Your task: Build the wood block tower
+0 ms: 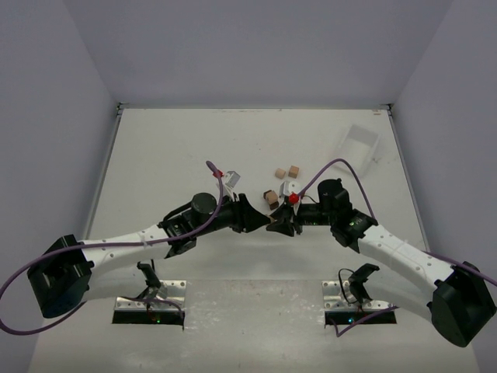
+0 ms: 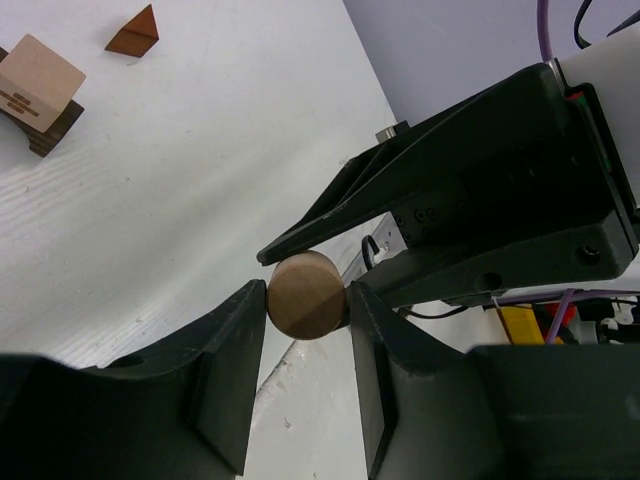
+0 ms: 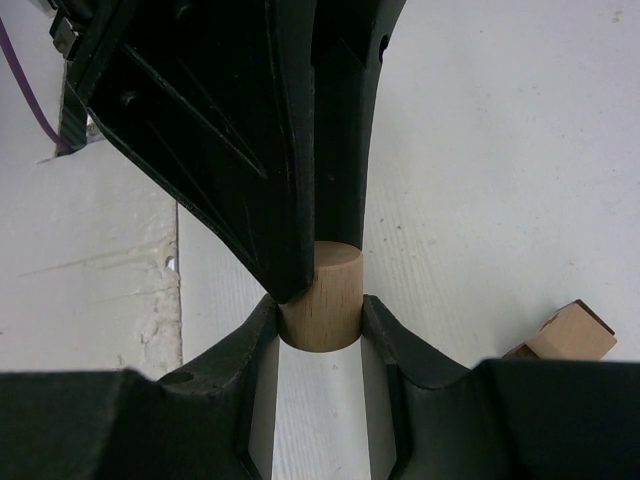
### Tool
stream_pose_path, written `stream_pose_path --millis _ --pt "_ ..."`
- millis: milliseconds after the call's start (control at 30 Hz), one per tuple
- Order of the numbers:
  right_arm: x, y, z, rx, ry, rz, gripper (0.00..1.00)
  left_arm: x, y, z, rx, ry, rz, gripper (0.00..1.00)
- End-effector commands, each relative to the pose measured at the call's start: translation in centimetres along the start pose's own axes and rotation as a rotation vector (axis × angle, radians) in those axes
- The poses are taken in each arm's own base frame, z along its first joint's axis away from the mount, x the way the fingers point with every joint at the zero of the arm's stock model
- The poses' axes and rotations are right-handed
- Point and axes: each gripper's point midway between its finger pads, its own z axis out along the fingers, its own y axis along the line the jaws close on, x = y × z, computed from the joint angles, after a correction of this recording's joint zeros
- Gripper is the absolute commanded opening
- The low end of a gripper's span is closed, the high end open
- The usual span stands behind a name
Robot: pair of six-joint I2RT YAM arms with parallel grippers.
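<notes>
A handover is in hand: the cylinder (image 2: 305,296) is clamped by the left gripper (image 2: 307,302) and the right gripper (image 3: 320,312) together, near the stack (image 1: 270,198). 1 grip must be released before placing is attempted

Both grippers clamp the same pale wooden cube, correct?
Not a cube: it's a pale wooden cylinder, its round side plain in the right wrist view. The left gripper and right gripper do both clamp it.
</notes>
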Motion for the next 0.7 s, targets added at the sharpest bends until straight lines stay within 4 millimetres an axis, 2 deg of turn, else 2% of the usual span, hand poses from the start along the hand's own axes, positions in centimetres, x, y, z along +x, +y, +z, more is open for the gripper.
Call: stream_pose_path --millis 0,133,300,333,433,500,600,633,667 --pt "-1.0 0.0 0.1 -0.006 -0.027 -0.048 0.0 -2.0 -2.9 0.4 0.088 -0.06 0.015 0.36" --pt "-1.0 -0.1 0.1 -0.002 -0.026 -0.051 0.0 -1.6 -3.3 0.6 0.111 -0.04 0.02 0.27" --pt "-0.5 -0.3 0.1 0.013 -0.011 -0.051 0.06 -1.4 -4.1 0.9 0.14 -0.024 0.037 0.01" --pt "-0.5 -0.4 0.1 0.021 -0.012 -0.05 0.08 -1.4 -4.3 1.0 0.143 -0.022 0.045 0.0" --pt "-0.3 -1.0 0.1 0.051 0.0 -0.038 0.26 -1.8 -4.9 1.0 0.156 -0.028 0.075 0.0" --pt "-0.2 -1.5 -0.1 0.081 0.016 -0.023 0.48 -2.0 -4.5 1.2 0.118 -0.027 0.089 0.0" --pt "0.1 -2.6 -0.3 0.153 0.052 0.015 0.89 -3.0 -3.0 1.5 -0.004 -0.041 0.115 0.0" --pt "0.4 -3.3 -0.6 0.203 0.073 0.045 0.97 -3.8 -2.2 1.7 -0.072 -0.065 0.123 0.0" --pt "0.7 -4.2 -1.0 0.267 0.096 0.082 0.99 -4.9 -1.1 1.7 -0.157 -0.093 0.14 0.0"
